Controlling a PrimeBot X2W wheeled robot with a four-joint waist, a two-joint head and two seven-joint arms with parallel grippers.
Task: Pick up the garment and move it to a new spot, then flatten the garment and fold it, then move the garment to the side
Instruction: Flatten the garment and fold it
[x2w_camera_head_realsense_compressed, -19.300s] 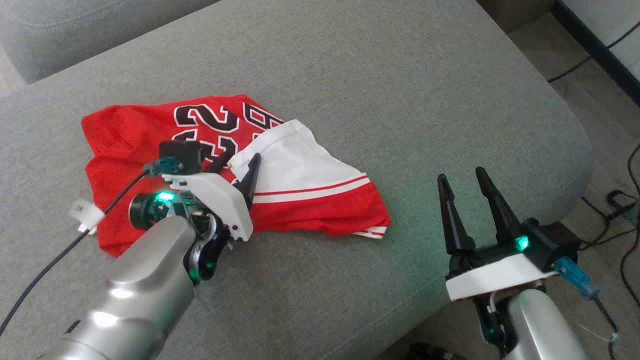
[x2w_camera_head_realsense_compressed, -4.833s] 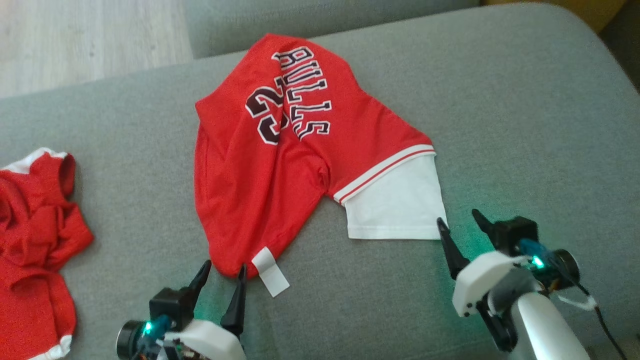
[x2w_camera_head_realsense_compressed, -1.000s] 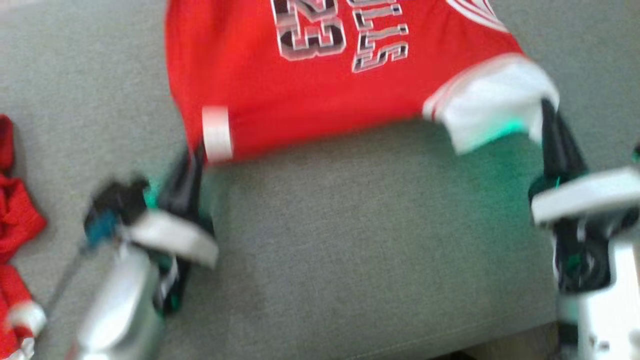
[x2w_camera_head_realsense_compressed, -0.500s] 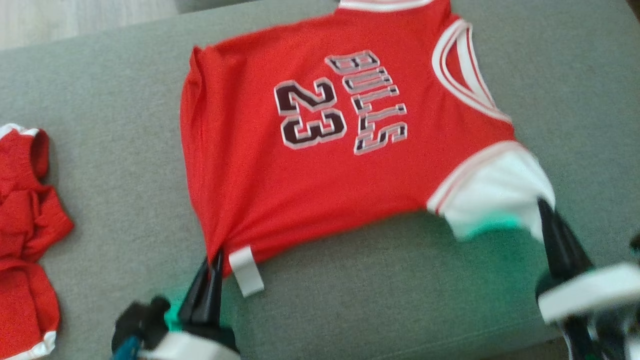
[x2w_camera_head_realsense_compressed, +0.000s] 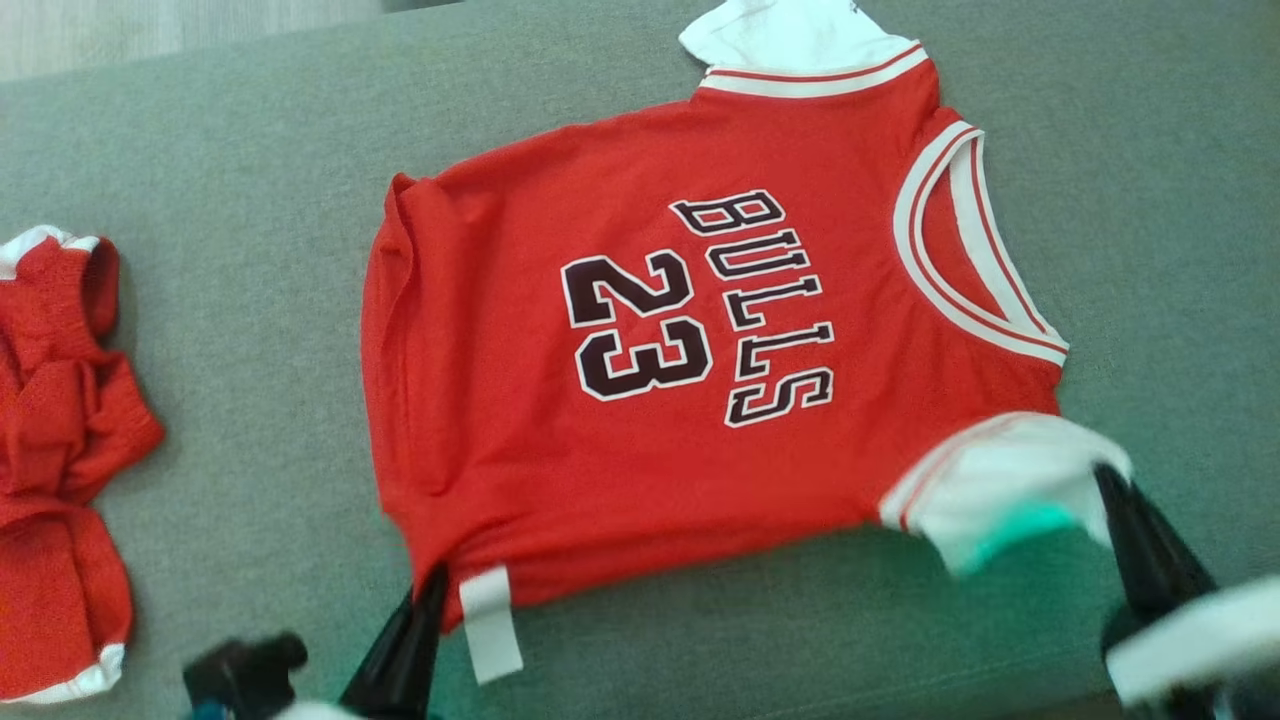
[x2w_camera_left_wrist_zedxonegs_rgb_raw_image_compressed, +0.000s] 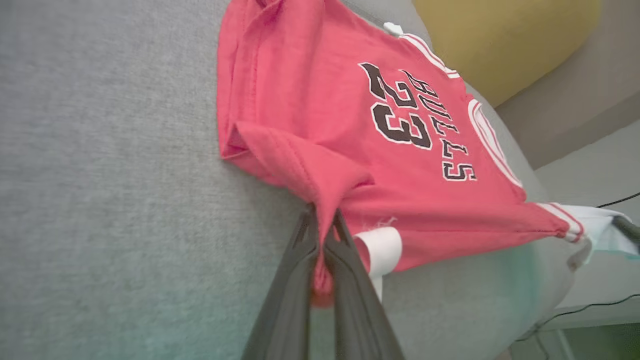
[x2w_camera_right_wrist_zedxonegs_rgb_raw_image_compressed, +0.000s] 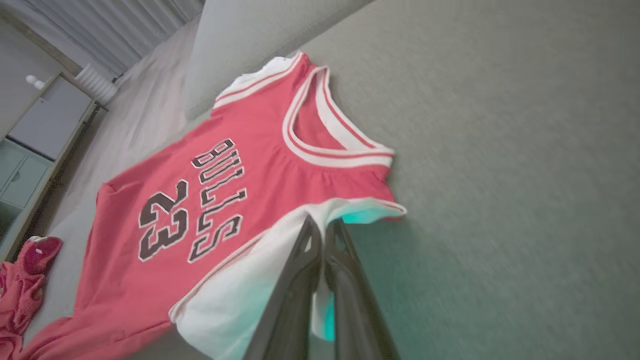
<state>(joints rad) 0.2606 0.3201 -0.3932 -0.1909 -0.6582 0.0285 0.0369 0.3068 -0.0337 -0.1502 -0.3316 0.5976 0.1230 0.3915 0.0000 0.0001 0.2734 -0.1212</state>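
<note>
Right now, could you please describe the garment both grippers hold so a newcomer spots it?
On the grey sofa cushion, a red jersey lies spread in the middle, its near edge pinched by the left gripper and right gripper. Unlike the crumpled red garment at left, it shows BULLS 23 in black.

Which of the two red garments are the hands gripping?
The jersey printed BULLS 23: the left hand pinches its hem corner, the right hand its white sleeve. The other red garment lies crumpled at the left, untouched.
</note>
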